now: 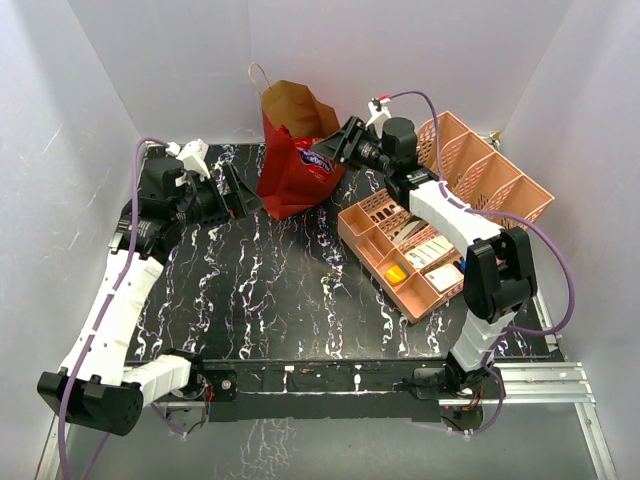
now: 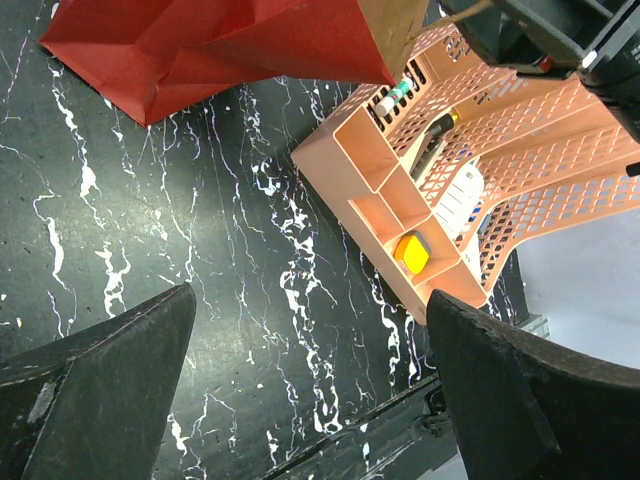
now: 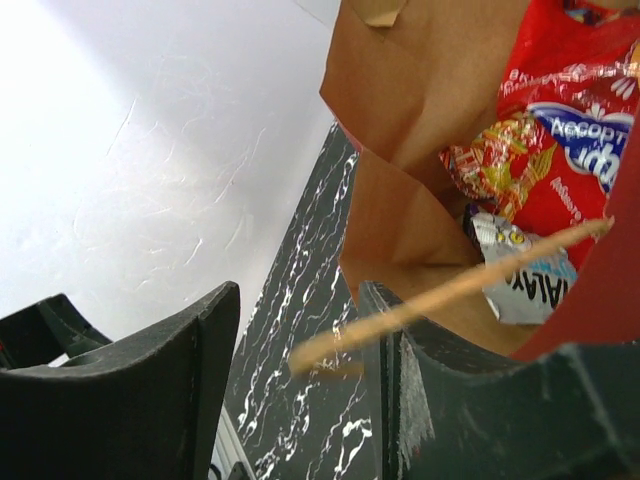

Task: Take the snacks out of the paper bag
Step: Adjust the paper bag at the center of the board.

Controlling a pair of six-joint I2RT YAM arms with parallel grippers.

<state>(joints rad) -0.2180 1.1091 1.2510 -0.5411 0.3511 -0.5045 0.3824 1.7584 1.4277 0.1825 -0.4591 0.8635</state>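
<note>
The paper bag [image 1: 290, 180], red outside and brown inside, leans at the back of the table with its mouth toward my right gripper [image 1: 330, 152]. A red-orange chip bag with a blue logo [image 1: 316, 161] shows at the mouth. In the right wrist view the chip bag [image 3: 560, 120] and a silver packet [image 3: 520, 275] lie inside the brown bag wall [image 3: 420, 100]. A thin handle [image 3: 450, 290] crosses in front of my right gripper [image 3: 300, 340], which is open and empty at the mouth. My left gripper [image 1: 243, 198] is open and empty beside the bag's left base [image 2: 220, 45].
A peach lattice organizer [image 1: 470, 180] stands at the right, holding white cards [image 1: 430, 250] and a small yellow block [image 1: 396, 272]. It also shows in the left wrist view [image 2: 360, 170] with the yellow block [image 2: 413, 252]. White walls enclose the table on three sides.
</note>
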